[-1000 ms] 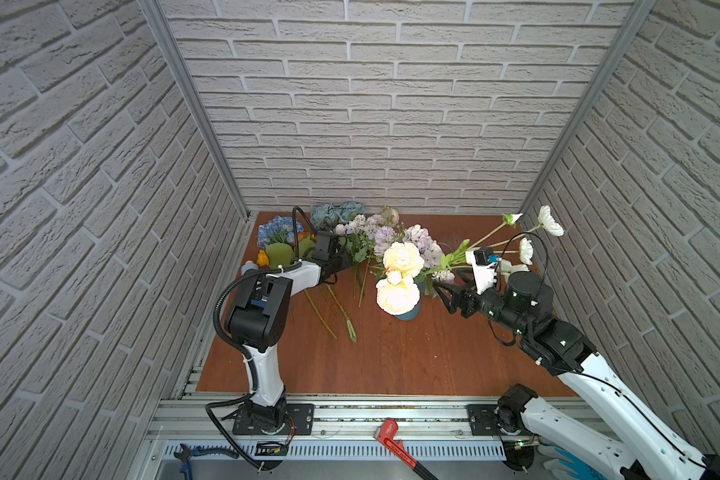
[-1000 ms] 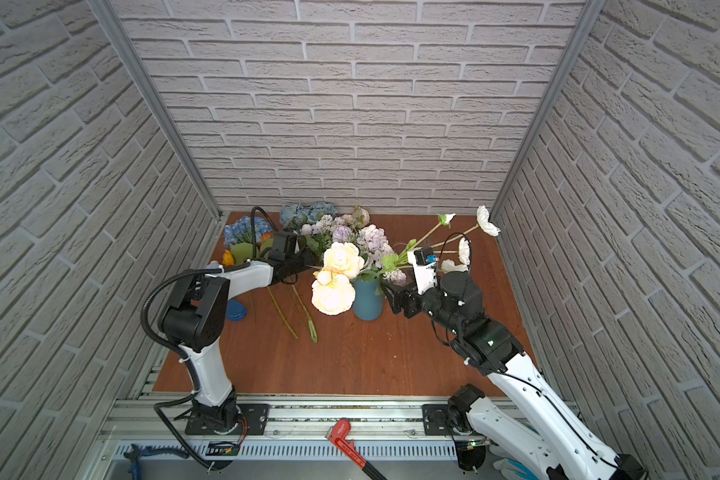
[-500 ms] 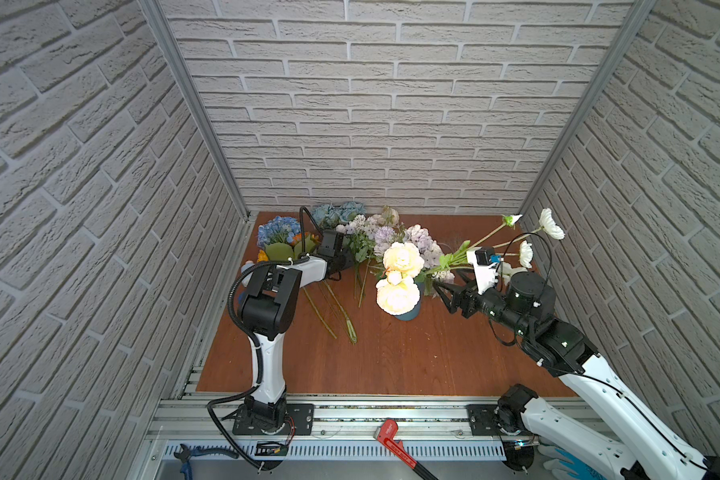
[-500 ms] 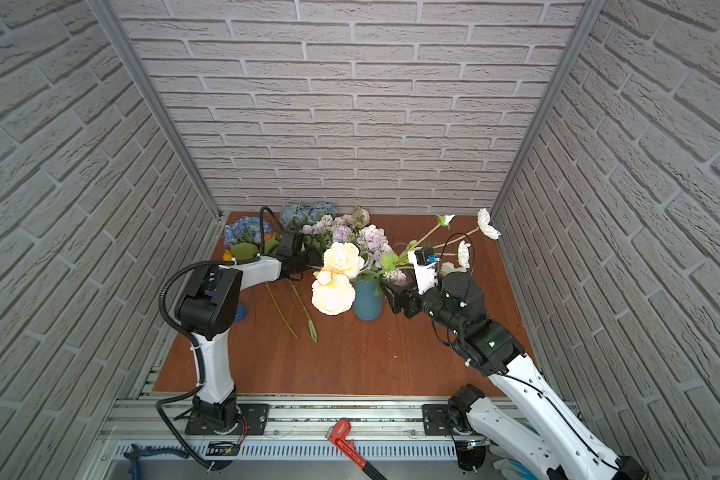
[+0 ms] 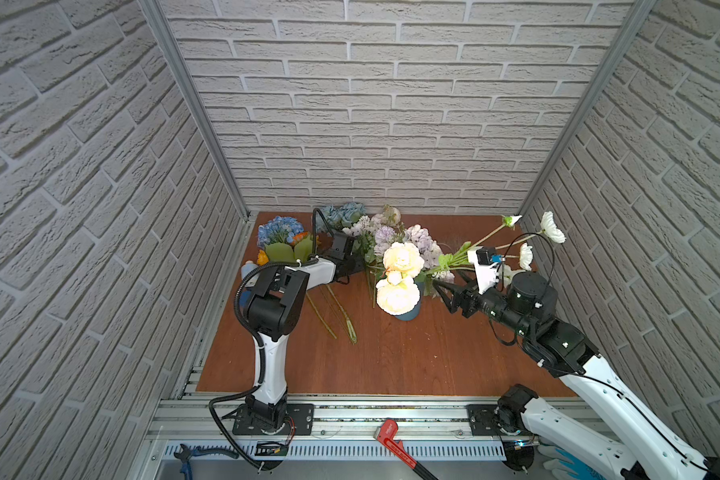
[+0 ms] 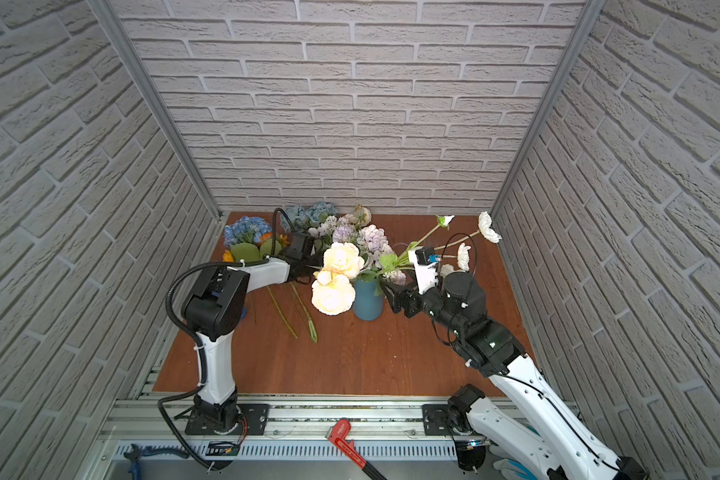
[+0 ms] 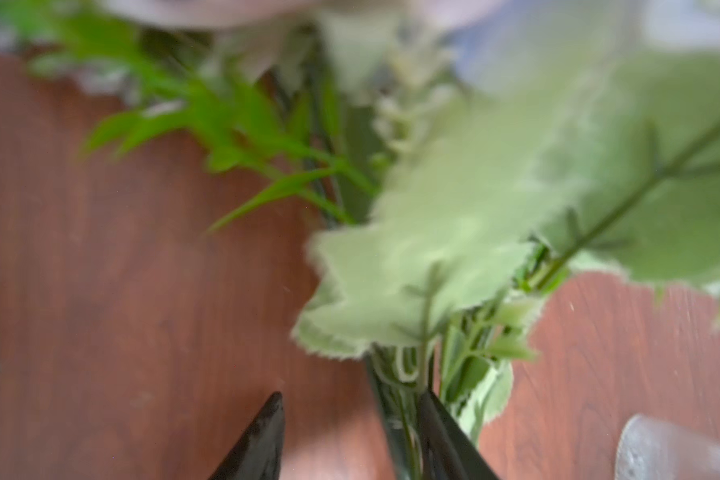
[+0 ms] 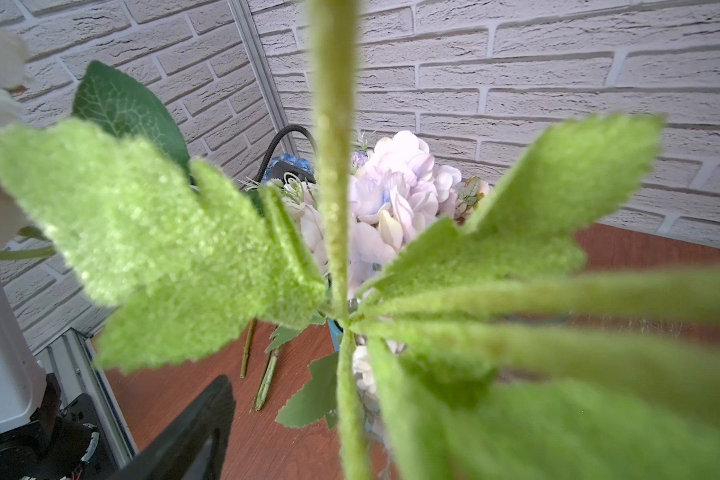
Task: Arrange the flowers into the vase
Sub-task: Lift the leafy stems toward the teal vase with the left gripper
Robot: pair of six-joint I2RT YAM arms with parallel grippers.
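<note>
Blue vase [image 6: 367, 301]; red wrench [image 6: 345, 439] txt too small.

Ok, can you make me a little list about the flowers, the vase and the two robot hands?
Vase: blue-green round vase, upright on brown wooden table
In vase: cream-peach roses, white flowers on long stems
On table: blue hydrangea, loose green stems
Left gripper: open, stems between its jaws
Right gripper: open, beside vase

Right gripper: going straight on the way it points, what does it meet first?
Likely the white flowers' green stem right before the open right gripper, then the blue vase just behind; depth is unclear.
</note>
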